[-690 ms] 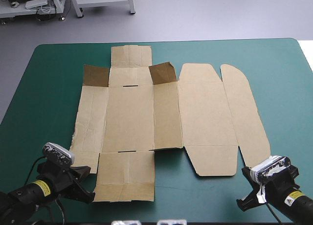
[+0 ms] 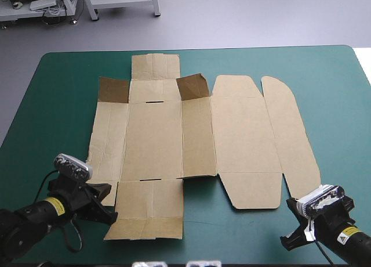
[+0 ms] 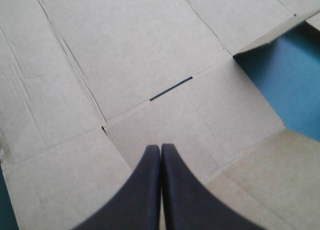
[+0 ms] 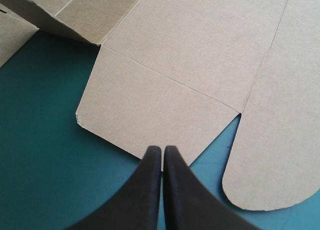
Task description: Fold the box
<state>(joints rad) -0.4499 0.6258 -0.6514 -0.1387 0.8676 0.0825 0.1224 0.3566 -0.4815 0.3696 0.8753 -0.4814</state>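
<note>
The brown box (image 2: 153,136) lies as a flat cut sheet in the middle of the teal-green cover (image 2: 58,104), with two small corner flaps (image 2: 192,86) raised at its far side. My left gripper (image 2: 107,204) is at the sheet's near left corner. In the left wrist view, the left gripper (image 3: 160,146) is shut, its tips over the board (image 3: 125,50) just short of a thin slit (image 3: 171,88). My right gripper (image 2: 293,237) is off the sheet's near right corner. In its own view, the right gripper (image 4: 162,147) is shut, its tips at the near edge of a square flap (image 4: 150,105), beside the rounded lid flap (image 4: 280,140).
Bare cover (image 4: 40,140) runs along the table's near edge between the two arms, and wide strips of it flank the sheet. The rounded lid flap (image 2: 293,139) reaches toward the table's right side.
My left gripper has moved forward onto the sheet's near left corner, and the near flap's left corner has come out from behind it. The right arm has not moved.
</note>
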